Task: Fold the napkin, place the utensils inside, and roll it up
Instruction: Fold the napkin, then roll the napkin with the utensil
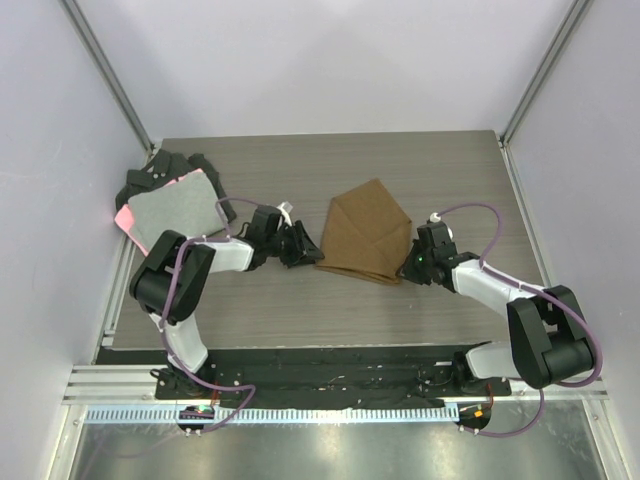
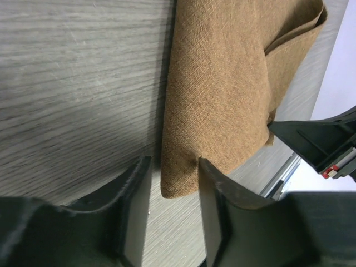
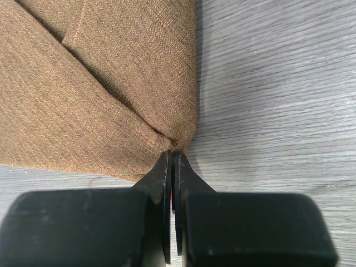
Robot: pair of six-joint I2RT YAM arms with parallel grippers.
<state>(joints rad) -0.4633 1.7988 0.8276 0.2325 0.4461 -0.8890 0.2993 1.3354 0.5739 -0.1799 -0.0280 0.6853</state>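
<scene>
The brown napkin (image 1: 365,232) lies folded into a kite-like shape in the middle of the table. My left gripper (image 1: 308,250) is at its near-left corner. In the left wrist view that corner of the napkin (image 2: 222,83) pokes between the fingers of the left gripper (image 2: 173,161). The jaws stand apart, with the right finger touching the cloth's edge. My right gripper (image 1: 408,268) is at the near-right corner. In the right wrist view the right gripper (image 3: 172,153) is shut, pinching the bunched tip of the napkin (image 3: 94,83). The utensils are out of view.
A grey cloth with a pink edge (image 1: 175,210) lies on black cloths (image 1: 165,170) at the back left of the table. Grey walls stand on both sides. The table's near edge (image 1: 330,348) runs just in front of the arms.
</scene>
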